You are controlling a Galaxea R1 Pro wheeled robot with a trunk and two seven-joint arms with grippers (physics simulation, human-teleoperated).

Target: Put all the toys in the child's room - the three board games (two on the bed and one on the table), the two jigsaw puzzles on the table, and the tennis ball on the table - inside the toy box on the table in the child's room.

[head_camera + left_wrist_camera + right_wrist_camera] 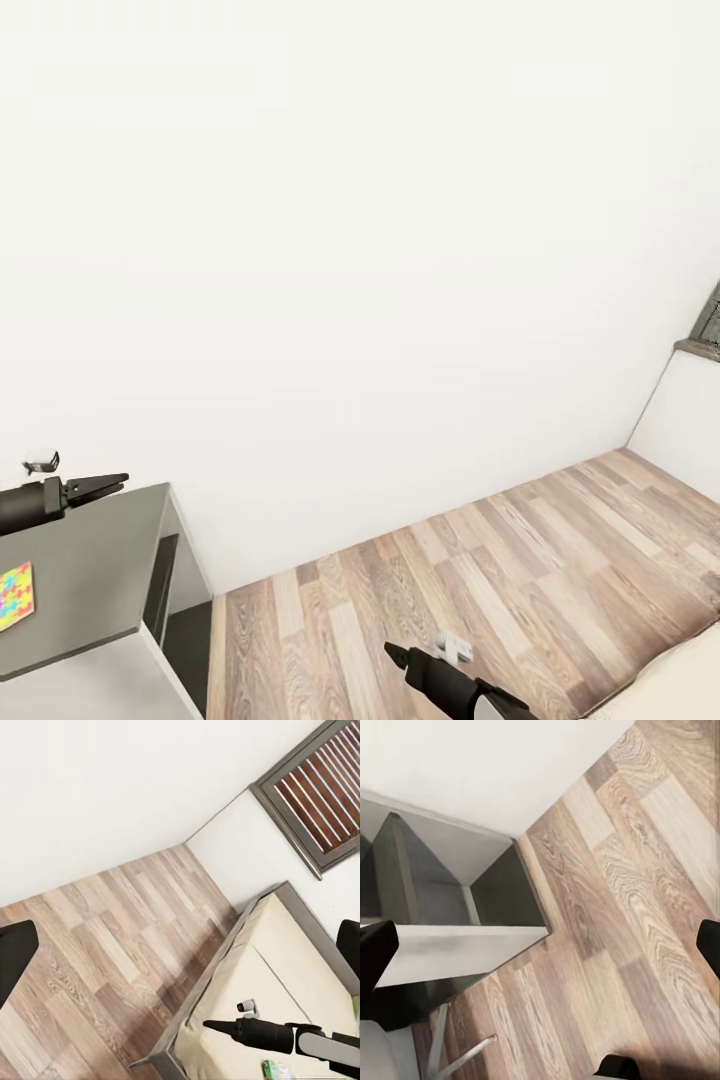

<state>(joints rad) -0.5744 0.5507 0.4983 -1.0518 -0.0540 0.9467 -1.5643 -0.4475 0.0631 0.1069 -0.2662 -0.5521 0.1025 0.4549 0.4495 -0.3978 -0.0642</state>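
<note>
A bright multicoloured jigsaw puzzle [14, 595] lies flat on the grey table [90, 570] at the lower left. My left gripper [105, 486] hovers over the table's far edge, open and empty, its fingers [15, 960] spread wide in the left wrist view. My right gripper [393, 652] hangs low over the wood floor, open with nothing in it; its fingers [375, 952] stand far apart. The left wrist view looks down on the bed [285, 960], where a small green box [274, 1067] lies beside my right gripper [214, 1025].
A white wall fills most of the head view. Wood floor [480, 590] runs between the table and the bed corner [670, 680]. A shuttered window [322, 787] sits above the bed. The table's open side shelf [442, 885] faces the floor.
</note>
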